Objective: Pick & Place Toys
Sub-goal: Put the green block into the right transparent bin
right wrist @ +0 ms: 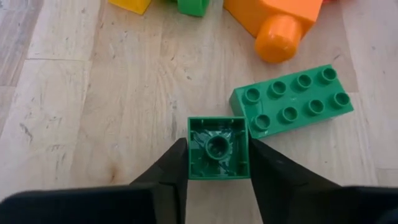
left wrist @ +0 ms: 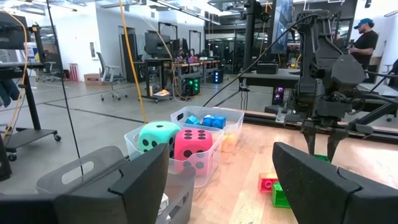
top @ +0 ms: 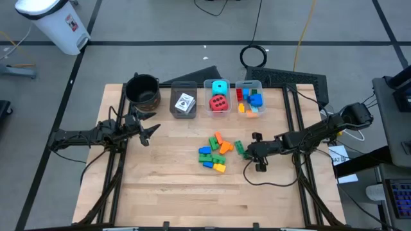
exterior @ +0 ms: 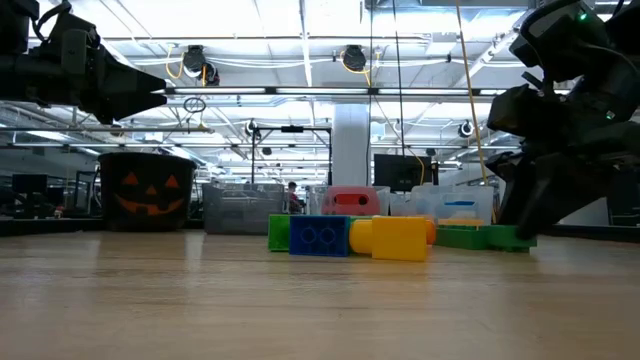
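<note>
The right gripper (right wrist: 217, 163) is low over the table right of centre in the overhead view, its two fingers pressed against the sides of a small green square brick (right wrist: 217, 148), hollow side facing the camera. Just beside it lies a flat green eight-stud brick (right wrist: 292, 99), touching its corner. The pile of bricks (top: 214, 153) sits mid-frame on the wooden table (top: 160, 192). Along the upper edge, one bin holds white cards (top: 185, 102), the next a cyan cube (top: 220, 86) and a red cube (top: 219, 102). The left gripper (top: 149, 131) hovers at the left, partly open and empty
</note>
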You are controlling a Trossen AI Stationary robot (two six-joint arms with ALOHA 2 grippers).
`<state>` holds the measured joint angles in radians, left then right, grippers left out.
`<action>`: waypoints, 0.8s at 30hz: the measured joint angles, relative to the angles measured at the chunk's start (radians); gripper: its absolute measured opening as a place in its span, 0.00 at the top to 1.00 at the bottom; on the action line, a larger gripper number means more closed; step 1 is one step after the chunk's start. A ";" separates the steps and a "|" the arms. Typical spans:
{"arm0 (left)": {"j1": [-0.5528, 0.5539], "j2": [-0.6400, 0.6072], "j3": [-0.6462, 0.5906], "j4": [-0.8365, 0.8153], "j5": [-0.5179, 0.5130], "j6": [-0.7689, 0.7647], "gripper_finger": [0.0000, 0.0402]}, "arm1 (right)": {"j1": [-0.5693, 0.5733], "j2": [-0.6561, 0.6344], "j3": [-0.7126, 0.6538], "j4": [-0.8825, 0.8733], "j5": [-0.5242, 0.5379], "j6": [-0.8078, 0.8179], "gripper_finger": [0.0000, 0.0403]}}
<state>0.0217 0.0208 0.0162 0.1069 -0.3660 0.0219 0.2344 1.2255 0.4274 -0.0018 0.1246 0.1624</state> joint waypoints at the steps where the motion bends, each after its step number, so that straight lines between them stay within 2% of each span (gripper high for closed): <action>1: 0.000 0.000 0.000 0.000 0.000 0.000 0.27 | 0.000 0.000 0.000 0.002 0.000 -0.006 0.75; 6: 0.000 0.000 0.000 0.000 0.000 0.000 0.27 | 0.000 -0.041 0.010 0.033 0.001 -0.030 0.77; 11: 0.000 0.000 0.000 0.000 0.000 0.000 0.27 | 0.000 -0.091 0.076 0.046 0.015 -0.101 0.77; 13: 0.000 0.000 0.000 0.000 0.000 0.000 0.27 | 0.000 -0.106 0.104 0.093 0.089 -0.158 0.77; 16: 0.000 0.000 0.000 0.000 0.000 0.000 0.27 | -0.009 -0.109 0.148 0.214 0.274 -0.254 0.77; 18: 0.000 0.000 0.000 0.000 0.000 0.000 0.27 | -0.035 -0.109 0.182 0.281 0.345 -0.317 0.77; 24: 0.000 0.000 0.000 0.000 0.000 0.000 0.27 | -0.218 -0.109 0.267 0.304 0.343 -0.305 0.77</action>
<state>0.0219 0.0208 0.0162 0.1070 -0.3660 0.0219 0.0163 1.1160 0.6946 0.3020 0.4675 -0.1428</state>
